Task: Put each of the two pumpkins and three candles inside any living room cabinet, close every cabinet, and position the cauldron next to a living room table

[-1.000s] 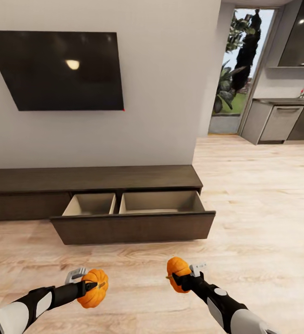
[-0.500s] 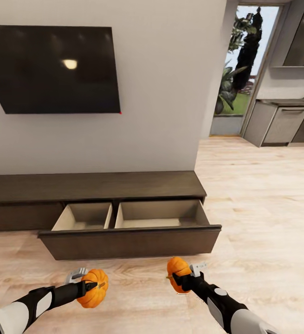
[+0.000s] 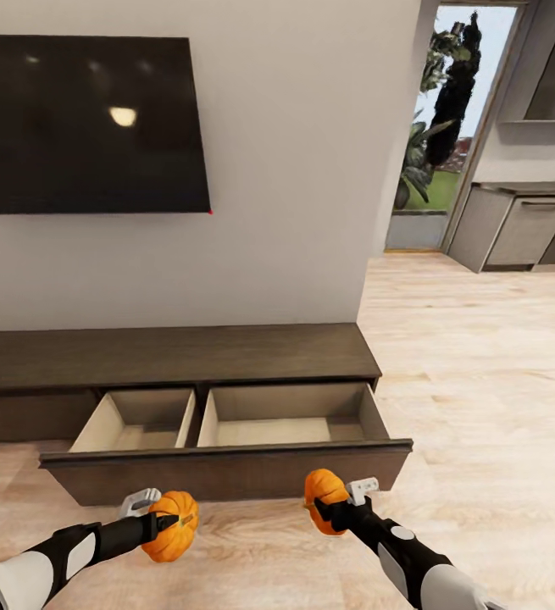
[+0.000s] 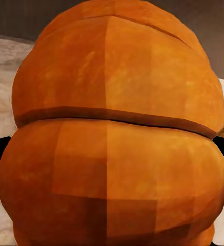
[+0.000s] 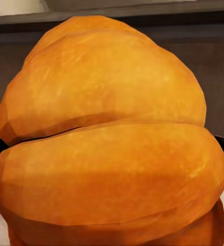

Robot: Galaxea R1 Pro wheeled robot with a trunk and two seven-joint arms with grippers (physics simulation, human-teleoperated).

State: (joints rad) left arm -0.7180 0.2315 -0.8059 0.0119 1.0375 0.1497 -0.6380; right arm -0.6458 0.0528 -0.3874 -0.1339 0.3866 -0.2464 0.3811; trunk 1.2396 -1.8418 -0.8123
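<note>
Each of my grippers holds an orange pumpkin low in the head view. My left gripper [image 3: 169, 523] is shut on one pumpkin [image 3: 172, 526], which looms close and ribbed in the left wrist view [image 4: 112, 133]. My right gripper [image 3: 324, 511] is shut on the other pumpkin [image 3: 324, 500], also large in the right wrist view [image 5: 106, 143]. Just ahead stands the long dark-brown cabinet [image 3: 167, 354] against the wall. Its wide drawer [image 3: 226, 470] is pulled out, showing two pale beige compartments with nothing in them. Both pumpkins hang in front of the drawer's front panel, over the floor.
A black TV [image 3: 86, 125] hangs on the wall above the cabinet. Light wood floor [image 3: 480, 381] stretches to the right toward a doorway with plants [image 3: 442, 119] and grey kitchen units [image 3: 523, 229].
The whole view has shifted: the cabinet and open drawer now sit nearer and lower in the picture, so the camera has come closer. Both grippers keep their pumpkins in the same pose.
</note>
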